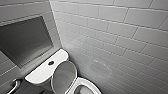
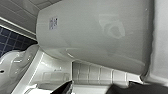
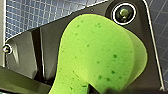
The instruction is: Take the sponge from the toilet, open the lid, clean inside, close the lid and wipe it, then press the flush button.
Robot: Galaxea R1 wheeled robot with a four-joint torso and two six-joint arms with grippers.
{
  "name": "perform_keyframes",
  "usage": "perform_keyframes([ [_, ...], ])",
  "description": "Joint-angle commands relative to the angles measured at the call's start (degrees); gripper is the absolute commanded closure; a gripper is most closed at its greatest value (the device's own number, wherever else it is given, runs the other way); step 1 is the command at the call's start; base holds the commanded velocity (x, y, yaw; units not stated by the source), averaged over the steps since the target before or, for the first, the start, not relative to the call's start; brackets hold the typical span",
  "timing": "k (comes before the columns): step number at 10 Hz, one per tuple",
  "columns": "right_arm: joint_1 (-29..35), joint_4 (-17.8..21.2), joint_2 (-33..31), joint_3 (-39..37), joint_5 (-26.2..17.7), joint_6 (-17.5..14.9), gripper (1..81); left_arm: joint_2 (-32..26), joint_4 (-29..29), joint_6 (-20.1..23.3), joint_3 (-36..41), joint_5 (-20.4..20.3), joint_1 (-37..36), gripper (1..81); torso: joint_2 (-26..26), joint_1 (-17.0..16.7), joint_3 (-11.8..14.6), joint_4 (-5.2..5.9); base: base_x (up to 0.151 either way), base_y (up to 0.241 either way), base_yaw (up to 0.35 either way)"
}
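Observation:
The lid (image 1: 63, 75) stands raised, its greyish inner face towards me, leaning back at the white tank top (image 1: 42, 73). The small dark flush button (image 1: 51, 63) sits in the middle of that tank top. Below the lid lies the open bowl with its white seat (image 1: 86, 83). The bright green sponge (image 3: 100, 52) looms large in the right wrist view, bent and squeezed in my right gripper (image 3: 97, 90). In the left wrist view my left gripper (image 2: 90, 90) is open with nothing between its dark fingertips (image 2: 62, 88), close to the toilet's glossy white outer body (image 2: 95, 32).
White tiled walls close in behind and to the right of the toilet. A grey recessed niche (image 1: 23, 41) sits in the wall above the tank. A metal grab bar (image 1: 13, 86) is at the lower left. The floor is dark blue tile (image 2: 7, 40).

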Motion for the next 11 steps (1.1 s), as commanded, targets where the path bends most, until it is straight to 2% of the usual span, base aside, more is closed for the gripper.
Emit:
perform_keyframes([
  [1,1.0,-0.6,-1.1,0.4,-3.3,-0.1,81.1,4.5,19.9,-0.2,-9.9,4.9,5.0,1.0,0.0,0.0,0.0,0.0,0.0,0.0,0.0],
  [2,1.1,-0.6,-1.1,0.1,-3.3,-0.1,81.1,7.0,26.5,-0.4,-16.0,7.4,7.4,1.0,0.0,0.0,0.0,0.0,0.0,0.0,0.0],
  [3,1.1,-0.5,-1.1,-0.3,-3.2,-0.1,81.1,8.5,31.8,-0.5,-20.1,11.7,9.1,1.0,0.0,0.0,0.0,0.0,0.0,0.0,0.0],
  [5,0.9,-0.1,-1.1,-2.3,-3.1,0.1,81.1,10.8,44.2,-0.7,-25.4,23.3,12.1,1.0,0.0,0.0,0.0,0.0,0.0,0.0,0.0],
  [6,0.8,-0.3,-1.2,-2.5,-2.8,0.0,81.1,11.8,47.9,-0.7,-26.1,29.4,12.7,1.0,0.0,0.0,0.0,0.0,0.0,0.0,0.0],
  [8,0.6,-0.4,-1.2,-2.3,-2.7,-0.1,81.1,15.0,49.8,-0.5,-27.6,39.9,14.3,1.0,0.0,0.0,0.0,0.0,0.0,0.0,0.0],
  [10,0.2,-0.5,-1.1,-2.5,-2.4,-0.1,81.1,20.0,49.6,-0.6,-32.3,46.2,16.8,1.0,0.0,0.0,0.0,0.0,0.0,0.0,0.0],
  [11,0.2,-0.6,-1.0,-2.5,-2.5,-0.1,81.1,23.6,49.7,-0.7,-36.7,46.9,19.0,1.0,0.0,0.0,0.0,0.0,0.0,0.0,0.0],
])
